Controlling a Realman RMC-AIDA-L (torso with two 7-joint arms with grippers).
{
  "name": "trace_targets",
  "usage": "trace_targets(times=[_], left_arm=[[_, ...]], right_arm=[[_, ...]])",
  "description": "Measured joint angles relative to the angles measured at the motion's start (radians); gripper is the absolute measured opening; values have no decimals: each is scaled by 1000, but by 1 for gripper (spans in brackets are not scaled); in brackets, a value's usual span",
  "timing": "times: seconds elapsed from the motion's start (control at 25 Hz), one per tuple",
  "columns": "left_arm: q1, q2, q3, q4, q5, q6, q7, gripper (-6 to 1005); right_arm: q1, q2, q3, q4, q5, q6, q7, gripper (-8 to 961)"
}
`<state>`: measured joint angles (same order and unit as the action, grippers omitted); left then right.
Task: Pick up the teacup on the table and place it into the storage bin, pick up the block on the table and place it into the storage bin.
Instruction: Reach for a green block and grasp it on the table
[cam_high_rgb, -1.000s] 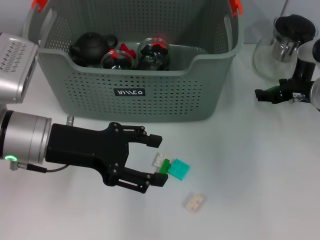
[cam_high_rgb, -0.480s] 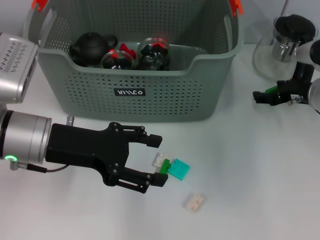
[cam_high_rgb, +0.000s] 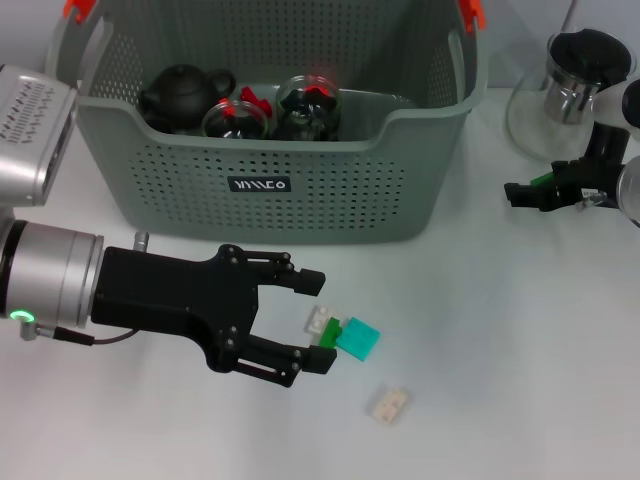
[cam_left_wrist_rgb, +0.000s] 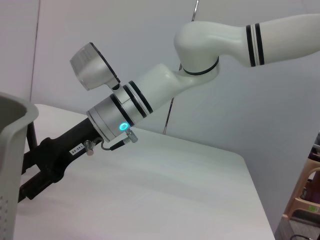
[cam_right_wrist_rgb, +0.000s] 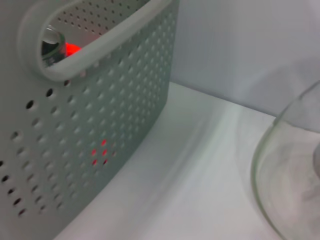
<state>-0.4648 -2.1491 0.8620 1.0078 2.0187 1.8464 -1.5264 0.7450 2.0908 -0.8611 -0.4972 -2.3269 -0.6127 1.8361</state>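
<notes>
The storage bin (cam_high_rgb: 270, 150) stands at the far middle of the table (cam_high_rgb: 500, 350). In it lie a teapot (cam_high_rgb: 183, 90) at the left and two glass teacups (cam_high_rgb: 236, 118) (cam_high_rgb: 308, 103) to its right. Near of the bin, the left gripper (cam_high_rgb: 312, 322) sits just left of a cluster of blocks (cam_high_rgb: 345, 335); another block (cam_high_rgb: 387, 404) lies nearer and to the right. The right gripper (cam_high_rgb: 518, 190) is right of the bin, near of a glass pot (cam_high_rgb: 565, 95).
</notes>
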Motion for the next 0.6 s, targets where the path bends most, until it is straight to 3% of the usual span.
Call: trace_targets(times=[0.6], left_arm=[[-5,2,0,0,0,0,-12,862]], right_arm=[[0,2,-3,6,-1,46,0,823]])
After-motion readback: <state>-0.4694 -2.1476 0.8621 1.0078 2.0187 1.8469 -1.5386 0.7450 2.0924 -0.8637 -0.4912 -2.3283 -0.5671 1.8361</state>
